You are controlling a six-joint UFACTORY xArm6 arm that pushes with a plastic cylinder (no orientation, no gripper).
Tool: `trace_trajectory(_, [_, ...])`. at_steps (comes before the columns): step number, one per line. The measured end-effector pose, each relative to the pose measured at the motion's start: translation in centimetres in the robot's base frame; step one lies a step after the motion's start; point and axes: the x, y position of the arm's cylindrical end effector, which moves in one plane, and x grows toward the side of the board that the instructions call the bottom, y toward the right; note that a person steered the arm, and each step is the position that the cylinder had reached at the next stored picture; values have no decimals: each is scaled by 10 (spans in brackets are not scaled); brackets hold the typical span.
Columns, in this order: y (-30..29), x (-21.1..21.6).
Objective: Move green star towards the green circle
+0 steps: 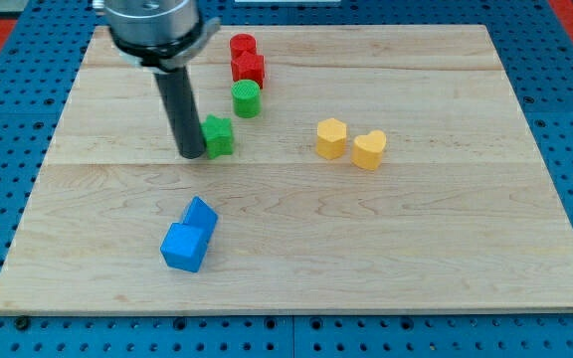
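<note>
Rod hanging straight down from a grey metal mount [152, 25] at the view's top left, dark and upright, with my tip [191, 155] set on the wooden board [446, 249]. No jaws to open or close here, only the bare rod end, holding nothing. Tip right against the left side of the green star [219, 135], touching or all but touching; hard to tell which.

Green star lying left of the board's centre, in the upper half. Green circle [246, 98] close by, up and to the star's right, apart from it with a narrow strip of wood between. Just above the green circle, two red blocks: one [250, 68] touching or nearly touching the circle's top edge, the other [242, 45] pressed behind it toward the view's top; shapes unclear.

Two yellow blocks well off to the view's right: one roughly hexagonal [331, 138], one heart-like [369, 149], side by side and barely apart. Two blue blocks near the view's bottom left: a blue cube [184, 248] in front, a second blue block [200, 213] touching it behind.
</note>
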Motion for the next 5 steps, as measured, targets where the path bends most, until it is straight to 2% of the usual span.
trace_trajectory(2, [18,-3])
trace_trajectory(3, [-39,-37])
trace_trajectory(4, [-16,-108])
trace_trajectory(5, [14,-130])
